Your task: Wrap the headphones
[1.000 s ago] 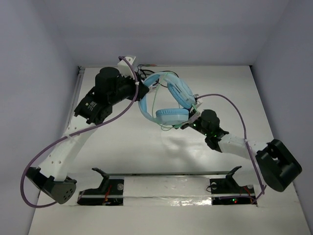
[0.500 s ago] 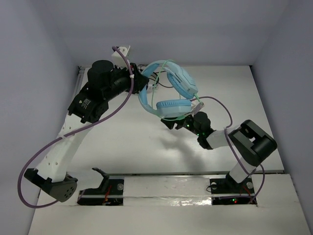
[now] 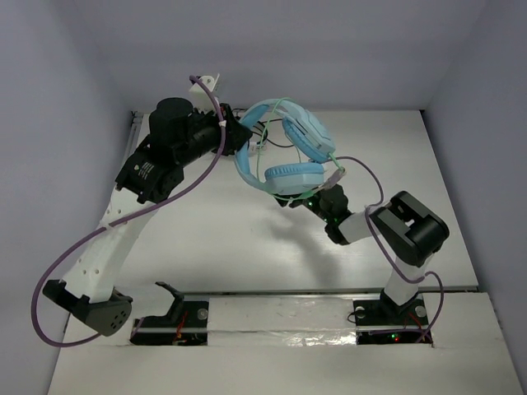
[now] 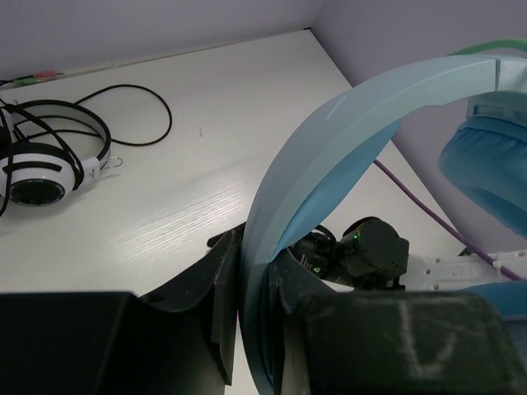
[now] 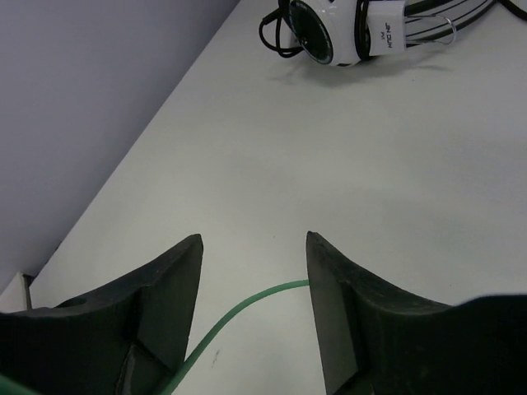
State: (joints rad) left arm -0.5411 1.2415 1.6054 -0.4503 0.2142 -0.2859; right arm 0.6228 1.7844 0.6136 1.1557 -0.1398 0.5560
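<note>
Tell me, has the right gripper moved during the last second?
Yes. The right gripper has shifted left, farther from the right edge of the table, and now sits beside the lower ear cup of the headphones.

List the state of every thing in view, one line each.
left gripper: shut on the band of the headphones.
headphones: held up by the band, apparently clear of the table.
cable: pale green, crosses the right gripper's gap, not pinched.
right gripper: open.
black-and-white headphones: lying on the table, black cable loose.
</note>
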